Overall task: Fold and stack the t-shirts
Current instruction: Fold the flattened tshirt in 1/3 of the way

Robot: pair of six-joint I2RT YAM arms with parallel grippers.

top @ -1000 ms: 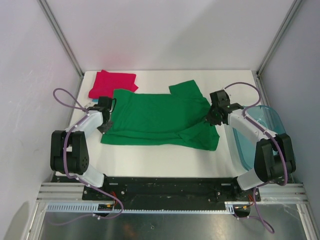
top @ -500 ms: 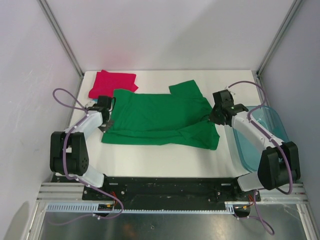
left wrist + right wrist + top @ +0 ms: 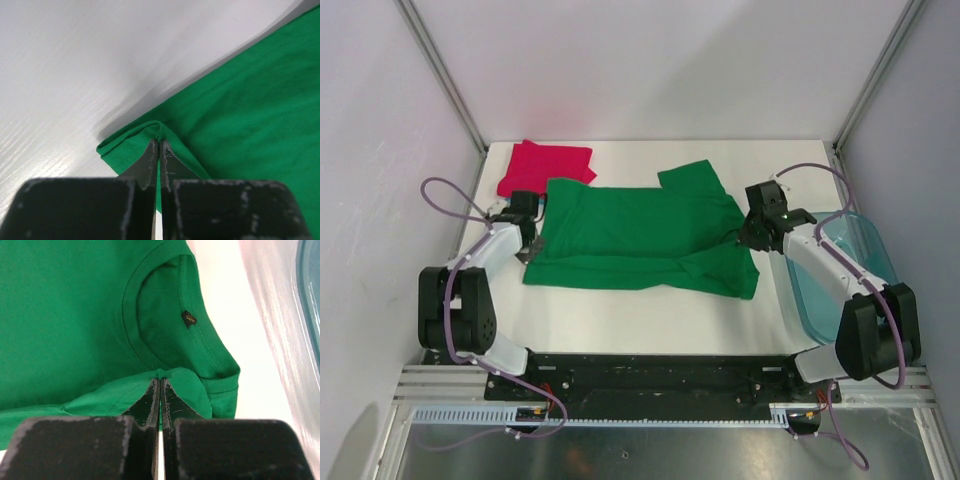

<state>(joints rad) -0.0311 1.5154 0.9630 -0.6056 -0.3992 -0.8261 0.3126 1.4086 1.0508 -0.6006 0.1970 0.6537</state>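
Note:
A green t-shirt [image 3: 640, 235] lies spread across the white table, its near edge folded over toward the back. My left gripper [image 3: 532, 245] is shut on the shirt's hem corner [image 3: 150, 131] at its left end. My right gripper [image 3: 745, 238] is shut on a fold of green cloth [image 3: 165, 376] just below the collar [image 3: 150, 315] at the right end. A magenta-red t-shirt [image 3: 546, 166] lies folded at the back left corner. A sliver of light blue cloth [image 3: 509, 202] peeks out beside it.
A translucent blue-green plastic bin [image 3: 850, 270] stands at the right edge of the table, close beside the right arm. Grey walls and metal posts close in the table on three sides.
The right gripper has shifted slightly right and back with the collar end, pulling the shirt tauter. The left gripper has edged slightly back along the left end.

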